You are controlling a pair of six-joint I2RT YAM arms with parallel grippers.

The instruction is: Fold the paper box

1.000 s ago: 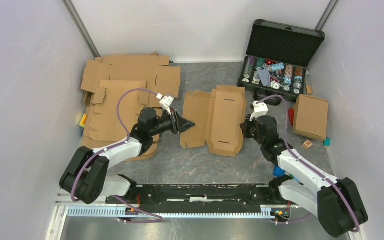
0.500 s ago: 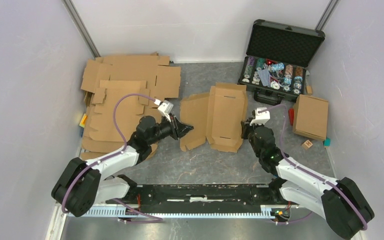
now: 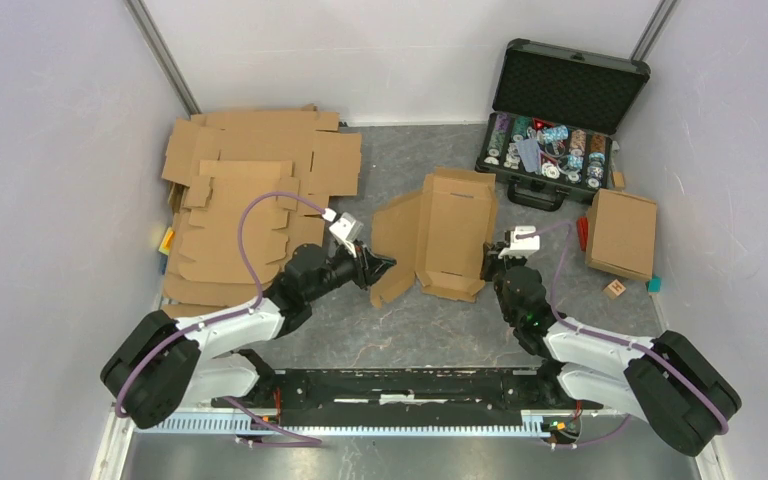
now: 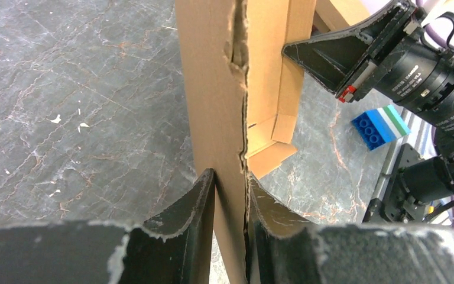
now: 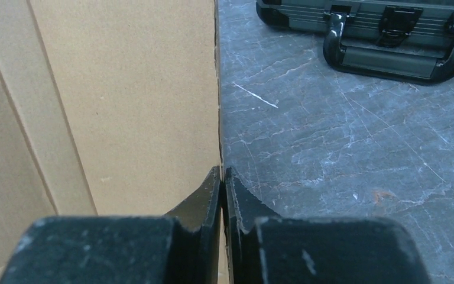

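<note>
Two edge grips, L fingers (image 4: 186, 207) clamp box blank (image 3: 452, 230) left flap, R fingers (image 5: 204, 198) right edge, case (image 3: 560, 130) apart

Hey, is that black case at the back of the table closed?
No, the black case stands with its lid raised, and rows of chips show inside.

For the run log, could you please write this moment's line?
left fingers: shut on cardboard box flap | right fingers: shut on opposite edge | fold: unfinished
</note>
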